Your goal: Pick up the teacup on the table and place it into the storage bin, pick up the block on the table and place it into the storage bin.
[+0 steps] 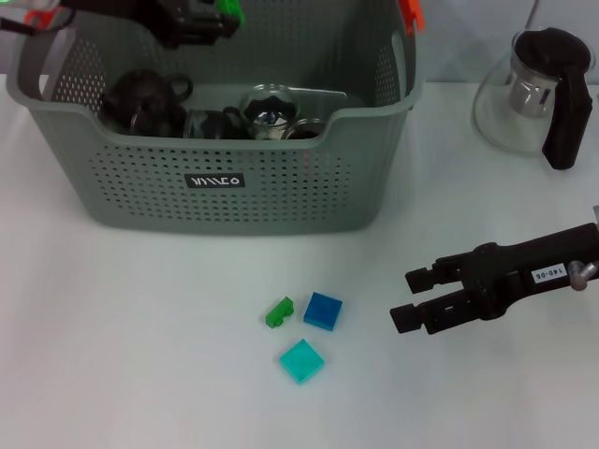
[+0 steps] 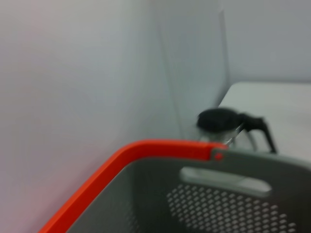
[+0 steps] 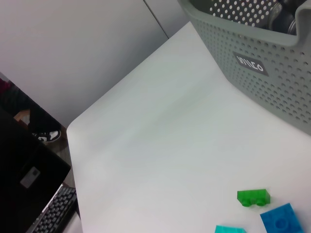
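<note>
Hovering low over the table (image 1: 112, 374), the right gripper (image 1: 409, 298) has its fingers apart and empty, tips aimed toward the robot's left. Three blocks lie just beyond those tips: the dark blue block (image 1: 323, 311) nearest, the teal block (image 1: 302, 361) beside it, the green block (image 1: 279, 311) farthest. The storage bin (image 1: 281, 187) stands behind them, already holding dark teaware. The left gripper (image 1: 192, 19) is above the bin; its finger state cannot be determined.

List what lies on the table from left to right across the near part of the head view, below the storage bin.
green block → turquoise block → blue block → right gripper, held open just above the table.
</note>
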Controlling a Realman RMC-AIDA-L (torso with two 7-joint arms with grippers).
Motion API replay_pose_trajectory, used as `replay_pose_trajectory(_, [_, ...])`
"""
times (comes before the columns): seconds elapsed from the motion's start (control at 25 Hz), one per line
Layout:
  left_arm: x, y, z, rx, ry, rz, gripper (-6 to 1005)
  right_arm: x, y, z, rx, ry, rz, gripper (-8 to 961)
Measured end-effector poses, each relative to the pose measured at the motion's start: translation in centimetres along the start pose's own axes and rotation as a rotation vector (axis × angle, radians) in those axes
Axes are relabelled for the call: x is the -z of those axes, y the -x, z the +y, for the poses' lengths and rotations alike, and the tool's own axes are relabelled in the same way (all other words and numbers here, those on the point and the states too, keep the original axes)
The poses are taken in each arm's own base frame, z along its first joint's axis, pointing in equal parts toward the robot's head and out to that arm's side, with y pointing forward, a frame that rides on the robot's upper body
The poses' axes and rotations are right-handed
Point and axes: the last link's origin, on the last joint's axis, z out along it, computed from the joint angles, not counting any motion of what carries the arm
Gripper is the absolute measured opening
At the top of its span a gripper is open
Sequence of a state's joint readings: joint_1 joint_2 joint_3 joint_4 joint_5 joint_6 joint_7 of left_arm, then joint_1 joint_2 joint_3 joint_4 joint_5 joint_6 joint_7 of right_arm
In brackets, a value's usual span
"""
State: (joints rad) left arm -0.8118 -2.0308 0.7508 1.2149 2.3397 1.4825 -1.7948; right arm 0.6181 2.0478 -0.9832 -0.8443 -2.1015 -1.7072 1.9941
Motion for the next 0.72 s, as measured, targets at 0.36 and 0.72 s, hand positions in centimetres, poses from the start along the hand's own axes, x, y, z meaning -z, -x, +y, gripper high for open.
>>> replay_pose_trajectory(0.36, [-0.9,-0.6,-1.0,0.027,-0.083,-0.018,458,0.1,-0.4,-0.1,-0.007,-0.003,-0.001,924])
replay_pose_trajectory(0.72, [0.5,-0.9,-0.3,0.014,-0.051,-0.017,780,0.0,-0.4,-0.1,-0.002,-0.007,-0.004,923])
